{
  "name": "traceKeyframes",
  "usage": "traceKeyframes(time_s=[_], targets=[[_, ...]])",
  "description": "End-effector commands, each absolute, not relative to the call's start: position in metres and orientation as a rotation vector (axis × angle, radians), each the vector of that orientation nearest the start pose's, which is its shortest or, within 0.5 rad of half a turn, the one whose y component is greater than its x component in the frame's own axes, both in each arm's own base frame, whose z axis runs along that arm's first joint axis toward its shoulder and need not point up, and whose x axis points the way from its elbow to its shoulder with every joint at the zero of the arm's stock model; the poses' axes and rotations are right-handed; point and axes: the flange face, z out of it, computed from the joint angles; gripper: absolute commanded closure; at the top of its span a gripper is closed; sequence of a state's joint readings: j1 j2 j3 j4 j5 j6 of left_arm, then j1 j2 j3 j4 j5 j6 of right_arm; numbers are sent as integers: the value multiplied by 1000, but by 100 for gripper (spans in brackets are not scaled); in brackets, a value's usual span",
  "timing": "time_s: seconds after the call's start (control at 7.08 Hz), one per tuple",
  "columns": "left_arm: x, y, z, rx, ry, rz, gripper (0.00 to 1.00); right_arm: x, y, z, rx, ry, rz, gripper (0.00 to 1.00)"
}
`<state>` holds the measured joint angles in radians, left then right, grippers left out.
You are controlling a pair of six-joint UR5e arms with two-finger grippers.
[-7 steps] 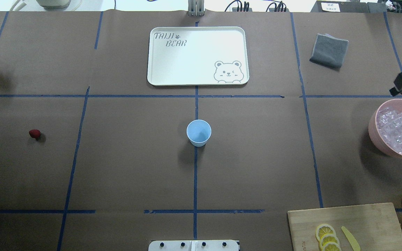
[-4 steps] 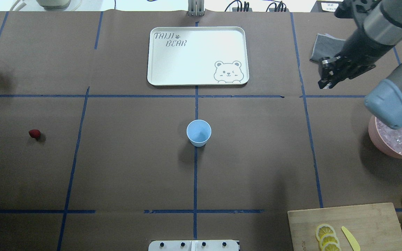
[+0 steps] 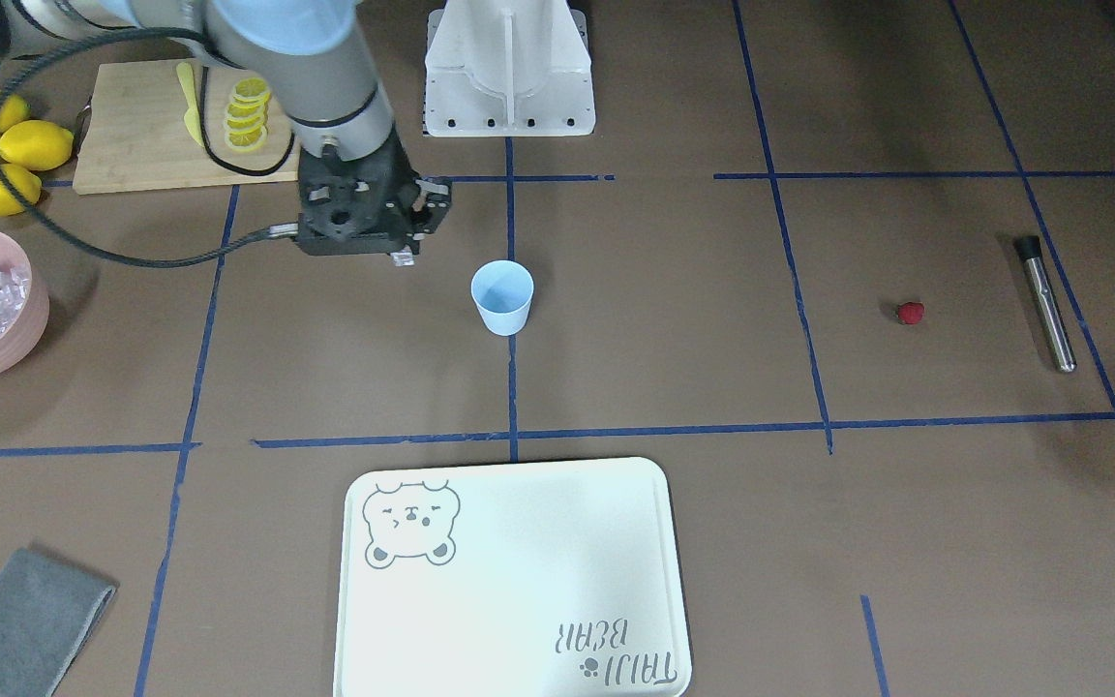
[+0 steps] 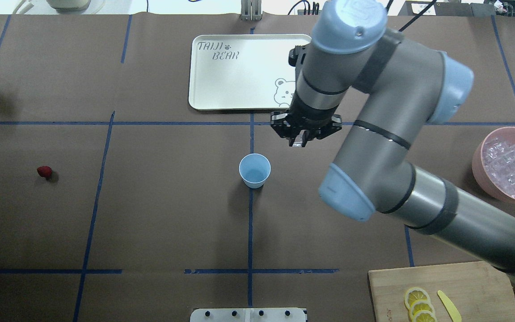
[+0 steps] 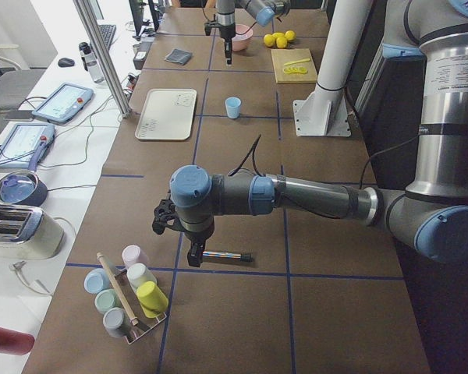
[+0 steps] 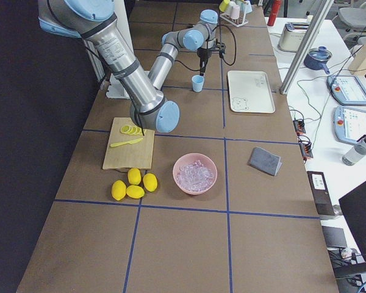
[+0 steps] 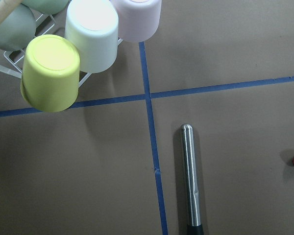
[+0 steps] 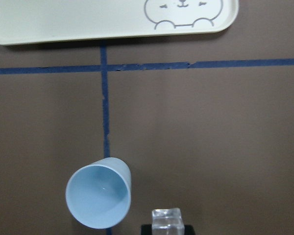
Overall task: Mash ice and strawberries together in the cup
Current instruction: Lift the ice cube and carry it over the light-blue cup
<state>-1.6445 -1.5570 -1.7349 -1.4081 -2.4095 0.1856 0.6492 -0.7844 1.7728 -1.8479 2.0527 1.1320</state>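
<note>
Generally, the work surface is one long table (image 4: 150, 201) covered in brown paper and divided by blue tape lines, with the robot's white pedestal (image 3: 509, 68) at its near edge; a white side bench beside it carries a toaster (image 5: 12, 232) and two screen pendants (image 5: 62, 101). One pale-blue cup (image 4: 254, 170) stands upright on the centre tape line, near the middle of the table. The right gripper (image 4: 299, 142) hangs above the table just beside the cup, on its bowl side, its fingers closed narrowly on one clear ice cube (image 8: 166, 219); the wrist view shows that cube beside the cup's mouth, not over it. One pink bowl (image 4: 479, 165) at the robot's right holds a heap of ice cubes (image 4: 510, 172), too many to count. One red strawberry (image 4: 44, 171) lies alone, well apart from the cup toward the robot's left. One steel muddler (image 3: 1046, 305) lies near the berry; the left gripper (image 5: 193, 257) hovers over it, and whether it is wide or closed cannot be told. Also recorded: one white bear-print tray (image 4: 221, 89), one folded grey cloth (image 3: 25, 620), one wooden cutting board (image 3: 132, 136) carrying overlapping lemon slices (image 3: 248, 111) and one yellow knife (image 3: 188, 102), four whole lemons (image 6: 134, 183), and one wire rack (image 5: 129, 335) with six pastel cups.
</note>
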Motion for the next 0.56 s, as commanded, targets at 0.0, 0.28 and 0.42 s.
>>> traceKeyframes(time_s=[0.0,0.28,0.42], targets=[[-95,-475,597,95,833,100,0,-545,-447,136,-22,-798,54,100],[-95,-475,596,100,832,101,0,-552,-444,140,-23,-789,49,100],[-95,-475,596,98,832,101,0,-554,-444,140,-25,-788,48,100]])
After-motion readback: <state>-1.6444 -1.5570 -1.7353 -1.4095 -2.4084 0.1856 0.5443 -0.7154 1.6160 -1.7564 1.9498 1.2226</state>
